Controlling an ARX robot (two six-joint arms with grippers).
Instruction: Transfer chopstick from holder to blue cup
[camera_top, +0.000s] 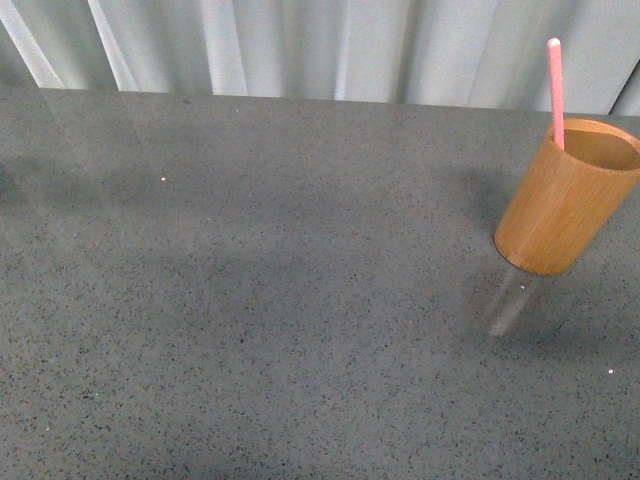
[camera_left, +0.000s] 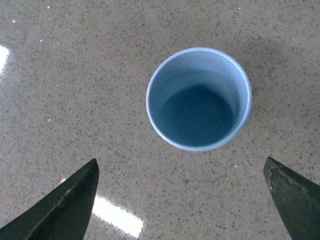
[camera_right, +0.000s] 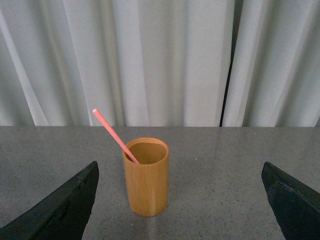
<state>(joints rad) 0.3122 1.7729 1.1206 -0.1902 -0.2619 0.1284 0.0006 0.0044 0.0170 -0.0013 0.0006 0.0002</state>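
Grey speckled countertop (camera_top: 250, 300) all around, with a pale pleated curtain (camera_top: 300, 45) along the back edge at 12 o'clock. From the front camera the holder (camera_top: 567, 197) stands upright out at about 2 o'clock. The chopstick (camera_top: 555, 90) is in it, resting on the rim around 10 o'clock, its rounded end poking well above.

The right gripper (camera_right: 180, 165) faces the holder from the side, fingers (camera_right: 65, 205) spread wide, gripping nothing and touching nothing, with only bare counter between it and the holder.

The left gripper (camera_left: 181, 161) hangs over the blue cup (camera_left: 199, 98), looking down at a slant to its bottom. It's spread wide too, apart from the cup, nothing in it.
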